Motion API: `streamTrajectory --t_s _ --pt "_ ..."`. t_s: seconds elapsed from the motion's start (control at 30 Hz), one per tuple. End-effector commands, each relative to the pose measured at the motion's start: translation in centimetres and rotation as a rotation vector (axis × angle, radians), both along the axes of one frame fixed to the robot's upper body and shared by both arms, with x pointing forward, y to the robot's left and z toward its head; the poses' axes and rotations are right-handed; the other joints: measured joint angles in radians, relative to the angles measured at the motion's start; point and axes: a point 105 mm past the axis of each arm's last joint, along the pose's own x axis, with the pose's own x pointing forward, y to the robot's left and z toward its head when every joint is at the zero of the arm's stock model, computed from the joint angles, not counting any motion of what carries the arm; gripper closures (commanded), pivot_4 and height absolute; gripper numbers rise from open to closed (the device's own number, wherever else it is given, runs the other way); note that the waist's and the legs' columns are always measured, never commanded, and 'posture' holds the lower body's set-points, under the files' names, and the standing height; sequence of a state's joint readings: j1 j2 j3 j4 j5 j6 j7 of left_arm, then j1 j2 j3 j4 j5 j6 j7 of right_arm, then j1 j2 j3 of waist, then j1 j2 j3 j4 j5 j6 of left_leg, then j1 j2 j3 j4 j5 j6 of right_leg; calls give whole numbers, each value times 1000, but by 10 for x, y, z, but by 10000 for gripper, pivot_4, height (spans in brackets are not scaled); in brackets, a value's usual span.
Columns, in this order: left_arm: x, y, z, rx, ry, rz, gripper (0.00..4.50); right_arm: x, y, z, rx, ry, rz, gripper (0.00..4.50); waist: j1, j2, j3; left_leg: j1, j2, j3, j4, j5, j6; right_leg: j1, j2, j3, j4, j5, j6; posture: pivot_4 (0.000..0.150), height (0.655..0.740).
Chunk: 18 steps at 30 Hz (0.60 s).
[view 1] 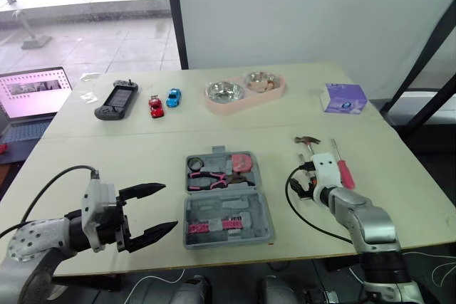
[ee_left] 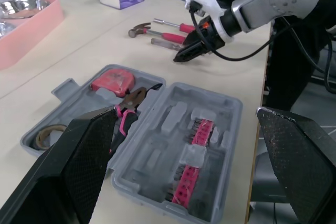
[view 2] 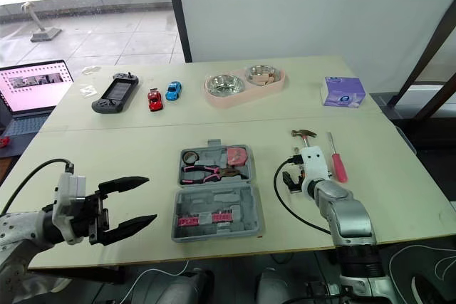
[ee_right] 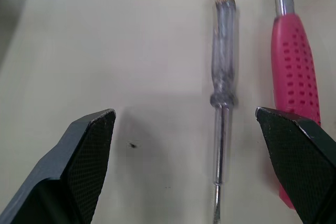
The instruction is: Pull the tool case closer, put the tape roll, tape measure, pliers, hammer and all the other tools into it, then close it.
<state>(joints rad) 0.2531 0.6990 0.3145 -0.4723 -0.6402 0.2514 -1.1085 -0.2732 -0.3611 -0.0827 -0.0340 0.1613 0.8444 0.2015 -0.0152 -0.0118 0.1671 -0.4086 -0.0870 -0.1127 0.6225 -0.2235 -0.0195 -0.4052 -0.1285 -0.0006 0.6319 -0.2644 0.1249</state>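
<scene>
Case (view 1: pixel 228 201) lies open on the table (view 1: pixel 107 147), just off the tips of the left gripper (view 1: pixel 169 206), on the side facing the other arm. The left gripper's two black fingers (view 1: pixel 146 190) are spread wide and hold nothing. In the left wrist view the case sits ahead of them, framed between the two.

In the case half farther from those fingers lie the tape roll (ee_left: pixel 47 135), the pliers (ee_left: pixel 128 106) and the tape measure (ee_left: pixel 112 82). The nearer half holds a pink strip of bits (ee_left: pixel 191 161).

The right gripper (ee_right: pixel 184 113) is also wide apart and empty, tips low over the table. A clear screwdriver (ee_right: pixel 224 66) lies on the table between its fingers (ee_right: pixel 79 171), closer to one than the other and touching neither. Just beside that screwdriver, by the nearer finger, is a pink handle (ee_right: pixel 294 77) on a steel shaft; whether it belongs to the hammer I cannot tell.

The hammer (view 1: pixel 308 140) shows its head just beyond the right wrist. A red screwdriver (view 1: pixel 345 170) lies near the wrist, on the side away from the case.
</scene>
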Motion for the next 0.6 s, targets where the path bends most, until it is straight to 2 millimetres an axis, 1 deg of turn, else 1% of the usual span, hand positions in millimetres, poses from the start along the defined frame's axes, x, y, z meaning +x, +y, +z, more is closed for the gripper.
streamTrajectory --t_s 0.03,0.2,0.23,0.3,0.4,0.53,0.6 --pt "-2 -3 4 21 -33 -13 386 10 1 7 2 -38 -14 0 0 0 0 0 0 0 0 0 0 0 0 0 0 0 0 1500 7233" --pt "-1 -1 4 24 -40 1 386 16 0 2 16 -25 -25 0 1 0 0 0 0 0 0 0 0 0 0 0 0 0 0 1500 7233" --pt "-1 -1 3 25 -40 2 117 15 -2 -1 15 -7 -36 2449 0 0 0 0 0 0 0 0 0 0 0 0 0 0 0 1500 7233" --pt "-2 -1 3 26 -40 2 0 13 -2 -5 18 15 -35 7891 1 0 0 1 0 0 0 0 0 1 1 0 0 0 0 1500 7233" --pt "-1 1 3 27 -43 6 0 10 -3 -9 19 32 -43 22750 2 0 0 1 0 0 0 0 0 1 1 0 0 0 0 1500 7233" --pt "-1 2 3 26 -43 11 0 6 -5 -12 14 40 -47 44289 4 0 0 1 0 -1 0 0 0 1 1 0 0 0 0 1500 7233" --pt "0 2 3 26 -44 11 0 6 -6 -12 10 39 -52 44289 4 0 0 1 0 -1 0 0 0 1 1 0 0 0 0 1500 7233"
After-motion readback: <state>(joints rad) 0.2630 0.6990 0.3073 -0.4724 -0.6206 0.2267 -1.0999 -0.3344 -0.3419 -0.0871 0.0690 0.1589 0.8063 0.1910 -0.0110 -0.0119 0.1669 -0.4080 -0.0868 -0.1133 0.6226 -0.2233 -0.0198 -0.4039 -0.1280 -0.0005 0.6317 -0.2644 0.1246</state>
